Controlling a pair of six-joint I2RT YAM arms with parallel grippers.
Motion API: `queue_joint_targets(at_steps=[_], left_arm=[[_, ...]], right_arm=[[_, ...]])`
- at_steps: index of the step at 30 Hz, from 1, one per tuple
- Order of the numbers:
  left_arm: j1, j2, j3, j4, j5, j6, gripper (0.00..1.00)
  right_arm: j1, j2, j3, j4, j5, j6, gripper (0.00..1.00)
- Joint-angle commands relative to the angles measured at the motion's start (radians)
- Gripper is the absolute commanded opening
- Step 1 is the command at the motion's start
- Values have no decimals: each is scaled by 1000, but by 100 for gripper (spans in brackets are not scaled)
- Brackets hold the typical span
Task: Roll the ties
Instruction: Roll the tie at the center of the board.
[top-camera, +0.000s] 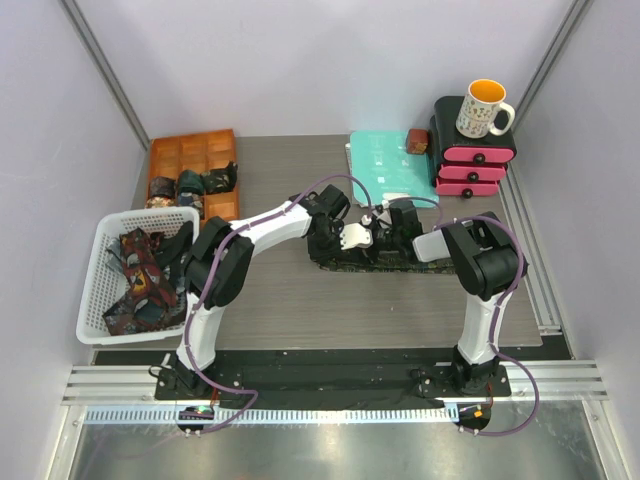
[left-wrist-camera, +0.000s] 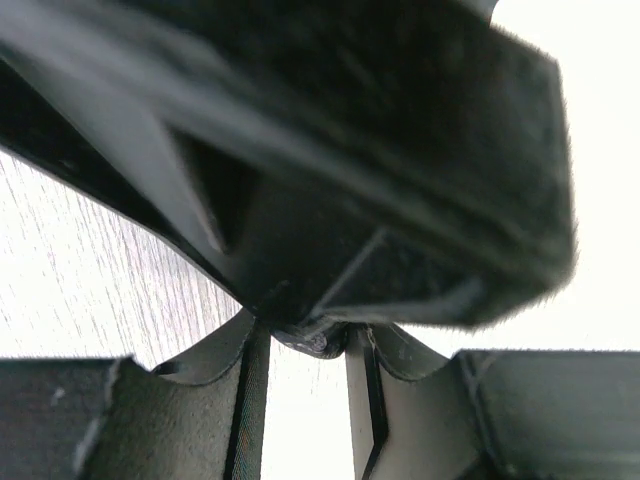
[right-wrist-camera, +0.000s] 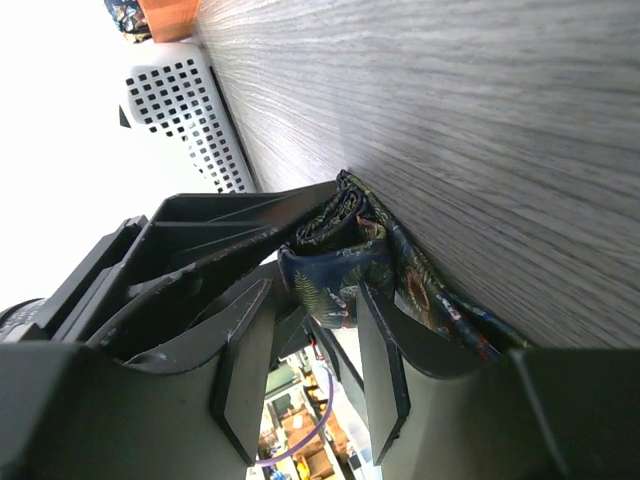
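A dark patterned tie lies as a flat strip across the middle of the table. Both grippers meet over its left part. My left gripper comes from the left and is shut on the tie's end; a small bit of fabric shows at its fingertips. My right gripper comes from the right. In the right wrist view the tie, blue-green with a leaf print, is bunched into a small fold between my right gripper's fingers, which close on it. The left gripper's finger pinches the same fold from above.
A white basket with several loose ties stands at the left, also in the right wrist view. An orange compartment tray holds rolled ties. A teal folder and pink drawers with a mug stand at the back.
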Motion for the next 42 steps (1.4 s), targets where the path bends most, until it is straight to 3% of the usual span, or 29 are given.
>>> queue_joint_targets(at_steps=[1, 5, 7, 8, 12, 16, 20, 28, 29, 32, 37, 39, 40, 42], left_arm=[[-4, 75, -47, -38, -6, -11, 29], [-4, 76, -45, -40, -6, -14, 29], [-2, 76, -47, -38, -8, -15, 29], [-2, 75, -48, -41, -6, -15, 29], [7, 64, -61, -35, -5, -15, 29], [25, 32, -59, -28, 13, -37, 35], [88, -69, -54, -9, 128, -78, 57], [159, -336, -146, 127, 259, -196, 80], [168, -396, -162, 149, 257, -231, 99], [177, -508, -208, 207, 271, -251, 100], [177, -591, -416, 518, 218, -473, 100], [177, -535, -388, 472, 243, -436, 100], [186, -510, -355, 331, 310, -340, 100], [229, -472, -334, 285, 408, -310, 100]], right_arm=[[28, 12, -11, 80, 2, 21, 45], [32, 28, -12, 40, 8, -21, 39], [30, 32, -6, -20, 17, -52, 26], [25, 35, 6, -50, 22, -87, 15], [12, 63, 23, -143, 31, -150, 1], [-2, 65, 49, -233, 48, -216, 1], [-16, 69, 68, -304, 51, -287, 1], [-54, 106, 121, -440, 72, -445, 1], [-53, 115, 130, -445, 75, -457, 1], [-51, 132, 167, -515, 71, -514, 1], [-24, 173, 225, -601, 68, -594, 1], [-7, 181, 230, -601, 65, -597, 1], [-2, 187, 235, -603, 65, -598, 1], [13, 193, 241, -601, 62, -607, 1]])
